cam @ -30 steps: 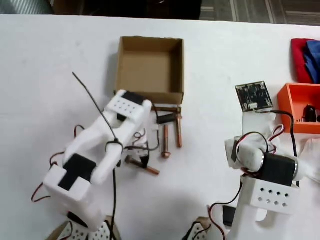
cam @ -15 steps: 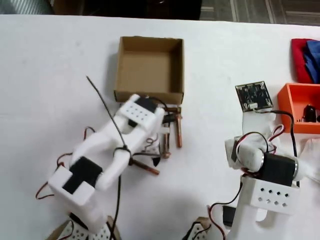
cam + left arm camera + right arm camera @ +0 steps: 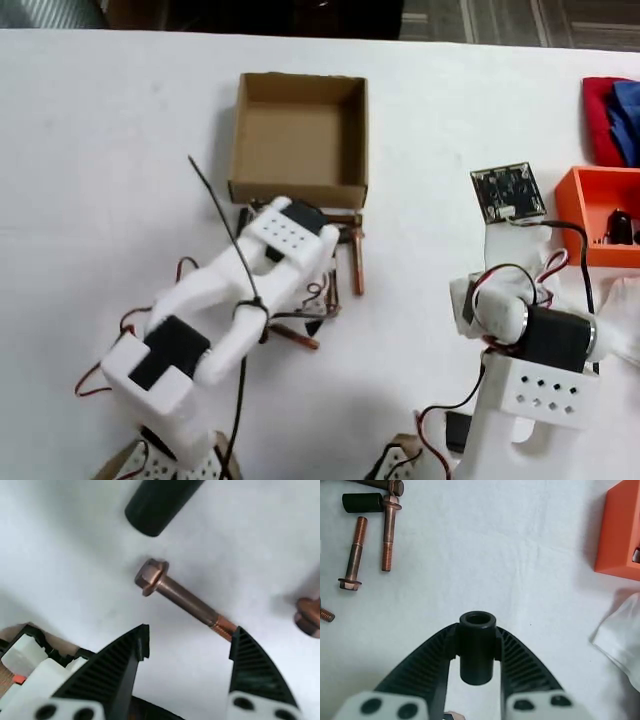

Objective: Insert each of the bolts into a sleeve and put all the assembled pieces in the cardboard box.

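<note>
Left arm [image 3: 230, 300] lies across desk [image 3: 100, 120], wrist at 6 o'clock of box [image 3: 297, 190], just beside front wall. Left jaws wide apart, gripping nothing. Bolt [image 3: 182, 600] lies flat on desk between tips, threaded end by one tip, contact unclear. Loose sleeve [image 3: 160, 502] near bolt head. Another bolt [image 3: 355, 260] at 5 o'clock of box. Right arm [image 3: 530, 350] at 4 o'clock of box, well apart. Right jaws closed on held sleeve [image 3: 477, 647], upright, bore visible. Orange bin [image 3: 600, 215] at 1 o'clock of right arm.
</note>
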Robot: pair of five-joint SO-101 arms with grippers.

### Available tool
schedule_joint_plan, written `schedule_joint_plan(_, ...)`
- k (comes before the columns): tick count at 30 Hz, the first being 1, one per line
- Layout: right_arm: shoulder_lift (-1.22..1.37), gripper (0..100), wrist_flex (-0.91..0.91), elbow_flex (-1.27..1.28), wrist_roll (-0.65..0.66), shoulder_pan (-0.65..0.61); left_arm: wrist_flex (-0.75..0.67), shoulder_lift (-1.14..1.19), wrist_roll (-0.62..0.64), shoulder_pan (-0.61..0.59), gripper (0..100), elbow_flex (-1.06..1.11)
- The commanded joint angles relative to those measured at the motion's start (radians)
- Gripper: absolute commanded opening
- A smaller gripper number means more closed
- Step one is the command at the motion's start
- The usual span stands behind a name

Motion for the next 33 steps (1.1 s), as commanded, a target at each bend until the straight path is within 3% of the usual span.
schedule_joint_plan(1, -0.025, 2.0, 0.007, -0.051, 0.008, 0.005, -0.095, -0.049, 0.014, 0.006, 27, 0.070)
schedule_joint_plan(5, -0.025, 2.0, 0.007, -0.051, 0.008, 0.004, -0.215, -0.051, 0.015, 0.005, 27, 0.147)
schedule_joint_plan(18, -0.025, 2.0, 0.007, -0.051, 0.008, 0.004, -0.247, 0.055, 0.015, -0.086, 27, 0.173)
schedule_joint_plan(22, -0.025, 2.0, 0.007, -0.051, 0.006, 0.004, -0.239, 0.155, 0.015, -0.130, 18, 0.125)
schedule_joint_plan(27, -0.025, 2.0, 0.007, -0.051, 0.006, 0.004, -0.060, 0.198, 0.008, -0.133, 5, -0.008)
schedule_joint_plan(33, -0.025, 2.0, 0.007, -0.051, 0.006, 0.004, 0.057, 0.255, 0.006, -0.120, 7, -0.136)
